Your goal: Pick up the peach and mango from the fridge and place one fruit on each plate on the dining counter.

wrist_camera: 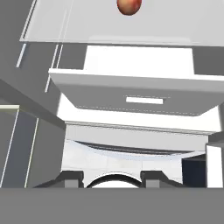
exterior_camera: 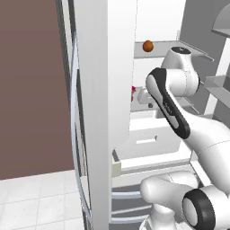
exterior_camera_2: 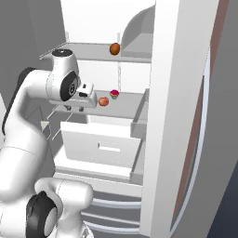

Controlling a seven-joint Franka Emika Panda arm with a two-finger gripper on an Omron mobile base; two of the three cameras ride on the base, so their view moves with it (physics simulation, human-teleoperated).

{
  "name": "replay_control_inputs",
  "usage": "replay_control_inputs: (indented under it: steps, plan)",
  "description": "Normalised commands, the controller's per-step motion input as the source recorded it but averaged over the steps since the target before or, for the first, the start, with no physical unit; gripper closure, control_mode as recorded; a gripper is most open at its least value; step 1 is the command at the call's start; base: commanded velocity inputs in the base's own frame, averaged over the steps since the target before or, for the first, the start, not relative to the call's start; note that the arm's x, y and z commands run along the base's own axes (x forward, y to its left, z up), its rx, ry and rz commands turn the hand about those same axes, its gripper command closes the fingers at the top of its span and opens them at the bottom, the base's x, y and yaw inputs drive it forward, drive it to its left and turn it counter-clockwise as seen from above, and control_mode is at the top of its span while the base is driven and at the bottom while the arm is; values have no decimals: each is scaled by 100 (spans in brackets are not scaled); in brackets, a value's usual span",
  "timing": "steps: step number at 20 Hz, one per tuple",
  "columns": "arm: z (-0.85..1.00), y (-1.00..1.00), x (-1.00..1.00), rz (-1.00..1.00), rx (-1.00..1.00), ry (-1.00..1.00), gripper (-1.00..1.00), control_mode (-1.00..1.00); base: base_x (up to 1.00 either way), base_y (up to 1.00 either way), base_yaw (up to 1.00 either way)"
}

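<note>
The fridge point(exterior_camera_2: 181, 116) stands open with its door swung aside, so both fruits are reachable from the front; the arm reaches in at the level of the middle shelf point(exterior_camera_2: 125, 104), where the peach point(exterior_camera_2: 103, 101) lies just beside a small pink-and-teal thing point(exterior_camera_2: 114, 94), likely a cupcake; the gripper point(exterior_camera_2: 76, 109) hangs just left of the peach, its fingers pointing down over the shelf's front edge, spread apart and holding nothing; in the hand view the peach point(wrist_camera: 129, 5) sits at the top edge, beyond the pulled-out white drawer point(wrist_camera: 140, 96), which suggests the hand is not yet lined up on it; the mango point(exterior_camera_2: 115, 49) rests alone on the shelf above, well apart from the hand; judging from this, the first pick is not yet made, and the jaws are already spread for closing round the peach
</note>
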Motion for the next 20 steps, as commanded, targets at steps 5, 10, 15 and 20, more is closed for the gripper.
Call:
replay_control_inputs:
  steps: [5,10,15,20]
  plan:
    - [1,0,0,0,2,-10,-100,-100,0,0,0]
    - [10,0,5,-1,0,-20,-100,-100,0,0,0]
    - [1,0,49,-6,0,-6,-100,-100,0,0,0]
    - [0,2,81,-9,0,3,-100,-100,0,0,0]
